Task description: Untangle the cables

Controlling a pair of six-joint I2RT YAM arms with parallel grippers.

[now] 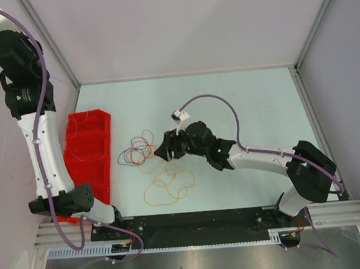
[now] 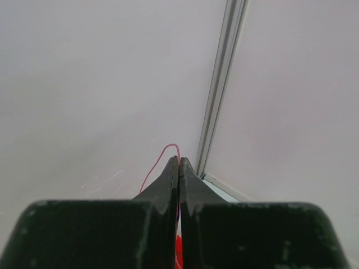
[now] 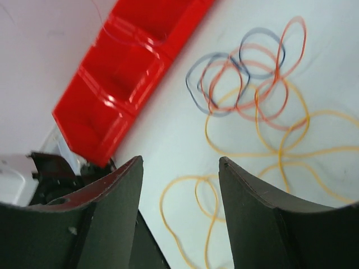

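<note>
The cables (image 1: 145,151) lie in a curly heap in the middle of the table (image 1: 258,103), near the red bin (image 1: 107,124) by the left edge. The right jaws hang open well above the heap and hold nothing, while the left jaws are up high, shut tight on a thin red cable (image 2: 171,145). The cables look light, soft and floppy, so it seems best to pinch one loose loop at the outside of the heap.
</note>
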